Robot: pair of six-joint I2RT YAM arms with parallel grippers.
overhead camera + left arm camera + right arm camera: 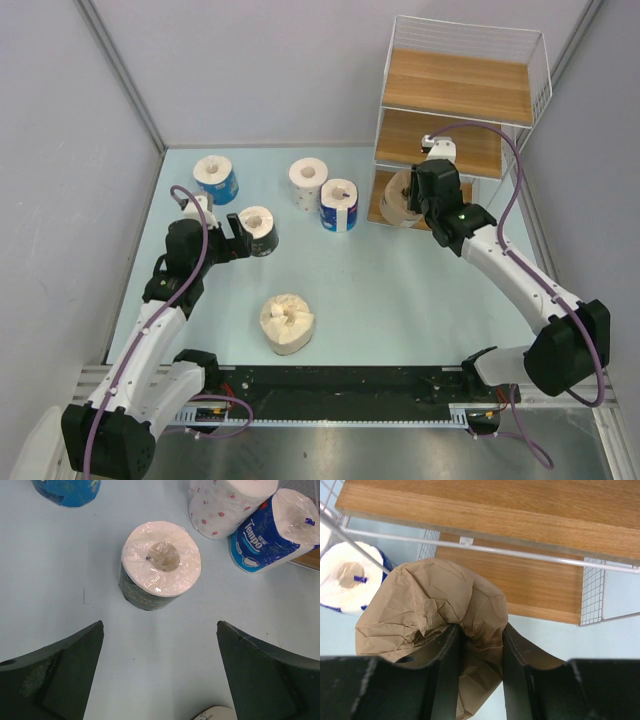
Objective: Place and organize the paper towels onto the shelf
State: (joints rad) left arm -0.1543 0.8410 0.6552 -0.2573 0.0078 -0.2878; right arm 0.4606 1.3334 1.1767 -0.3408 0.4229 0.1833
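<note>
The shelf stands at the back right, its boards bare. My right gripper is shut on the tan-brown roll at the left front of the lowest board. In the right wrist view the fingers pinch the crumpled brown wrap before that board. My left gripper is open and empty, just short of the upright dark-wrapped roll. In the left wrist view that roll stands ahead of the open gripper.
A blue roll stands at the back left. The white red-speckled roll and a second blue roll stand mid-table, side by side. The cream roll lies near the front. Grey walls close in left and right.
</note>
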